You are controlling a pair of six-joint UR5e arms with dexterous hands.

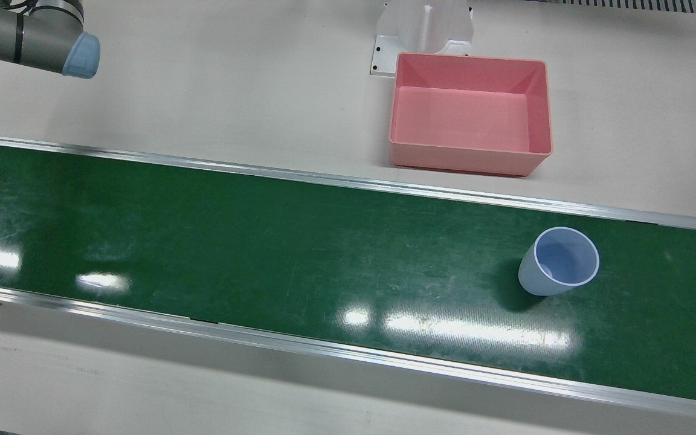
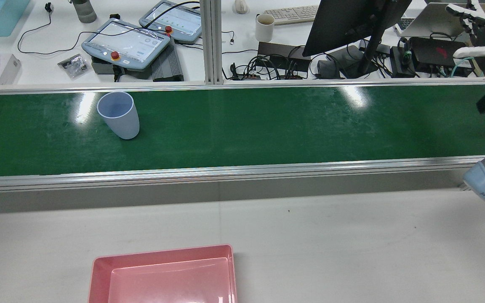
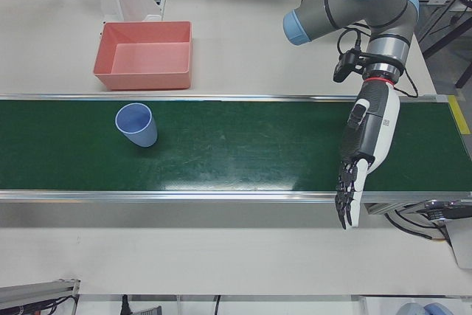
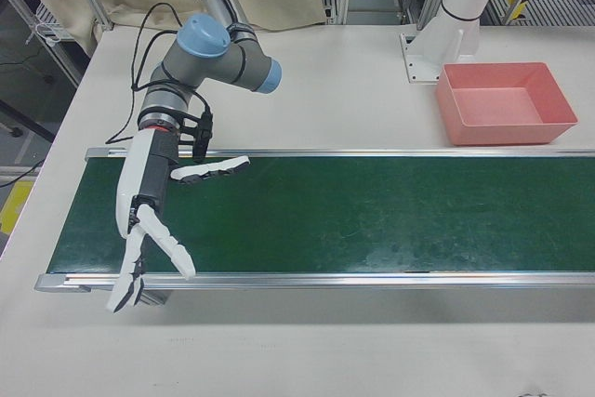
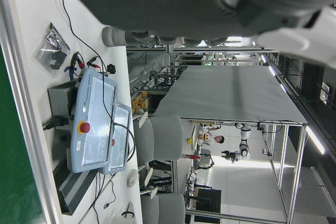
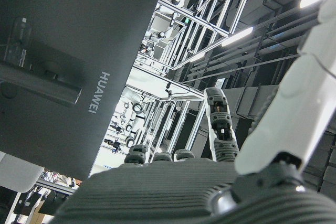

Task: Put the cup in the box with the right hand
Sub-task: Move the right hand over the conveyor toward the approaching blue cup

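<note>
Station overview: pale blue plastic cup (image 1: 558,261) upright on green conveyor belt (image 1: 263,241), apart from empty pink rectangular plastic box (image 1: 470,113). Right hand (image 4: 149,220) and left hand (image 3: 363,154) hang spread, holding nothing.

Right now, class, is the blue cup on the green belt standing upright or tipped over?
Upright. The cup stands on its base on the belt, its open rim facing up and its inside empty; the rear view shows the same.
</note>
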